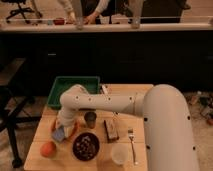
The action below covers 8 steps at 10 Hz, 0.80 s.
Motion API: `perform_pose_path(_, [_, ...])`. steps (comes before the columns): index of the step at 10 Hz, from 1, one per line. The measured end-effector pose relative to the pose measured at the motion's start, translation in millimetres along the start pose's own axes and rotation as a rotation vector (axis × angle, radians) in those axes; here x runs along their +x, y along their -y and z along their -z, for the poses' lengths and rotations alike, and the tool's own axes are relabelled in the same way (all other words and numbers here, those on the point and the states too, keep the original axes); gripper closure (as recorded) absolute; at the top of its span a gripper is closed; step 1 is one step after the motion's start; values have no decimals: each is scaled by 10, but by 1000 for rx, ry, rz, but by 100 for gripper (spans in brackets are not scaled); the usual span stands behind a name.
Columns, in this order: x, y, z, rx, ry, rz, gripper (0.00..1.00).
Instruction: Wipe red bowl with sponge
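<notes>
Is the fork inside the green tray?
No, the fork lies on the wooden table, far from the green tray; the gripper holds the sponge over the red bowl.

Dim, soft-focus overhead view, brightest on the wooden table (55, 159), deep shadow on the panel behind it.

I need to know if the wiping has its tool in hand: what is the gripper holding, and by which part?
The gripper, low over the red bowl, is shut on the sponge, apparently gripping its upper end; the exact hold is hidden.
</notes>
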Motion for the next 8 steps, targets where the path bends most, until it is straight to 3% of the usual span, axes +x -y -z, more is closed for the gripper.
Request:
perform_pose_path(4, [156,212,39,-34,-12,40,100])
perform_pose_path(8, [35,412,-58,-56,9,97,100])
